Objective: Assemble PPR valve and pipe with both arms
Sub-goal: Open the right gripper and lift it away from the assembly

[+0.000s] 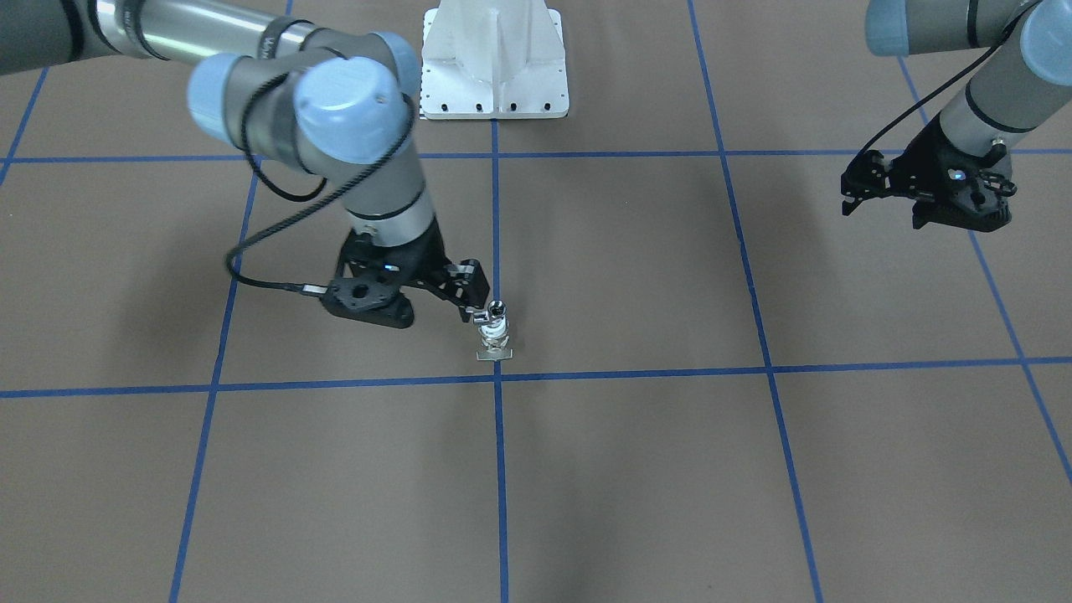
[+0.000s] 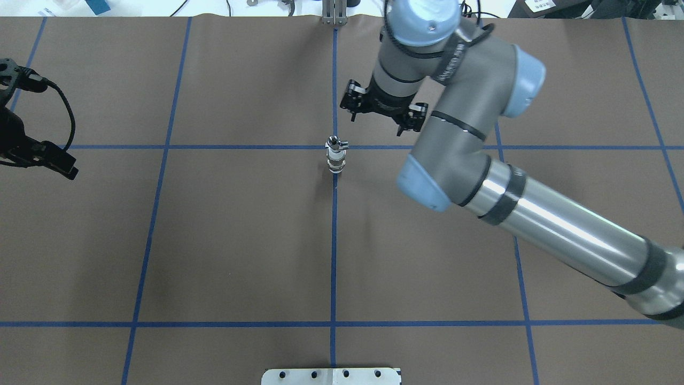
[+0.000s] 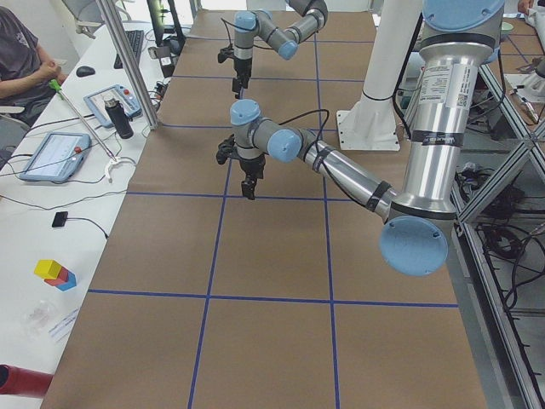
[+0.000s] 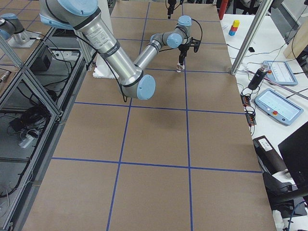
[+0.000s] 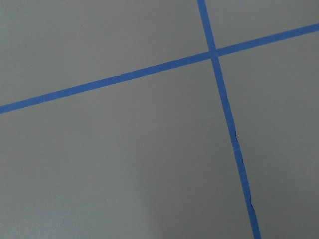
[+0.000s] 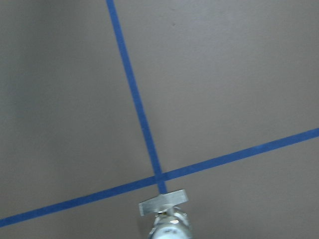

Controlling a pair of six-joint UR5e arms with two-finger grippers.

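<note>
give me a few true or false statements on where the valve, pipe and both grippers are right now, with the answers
1. The shiny chrome pipe piece sits on top of the white-and-metal PPR valve, and the pair stands upright. True.
2. The right gripper is clamped on the valve. False: its jaws are open and hold nothing; the overhead view shows a gap between it and the valve.
3. The left gripper is far off to the side, nowhere near the valve. True.
4. The valve stands in the middle of a plain square of the brown table, away from any tape. False: it stands on a blue tape line, close to a crossing.
</note>
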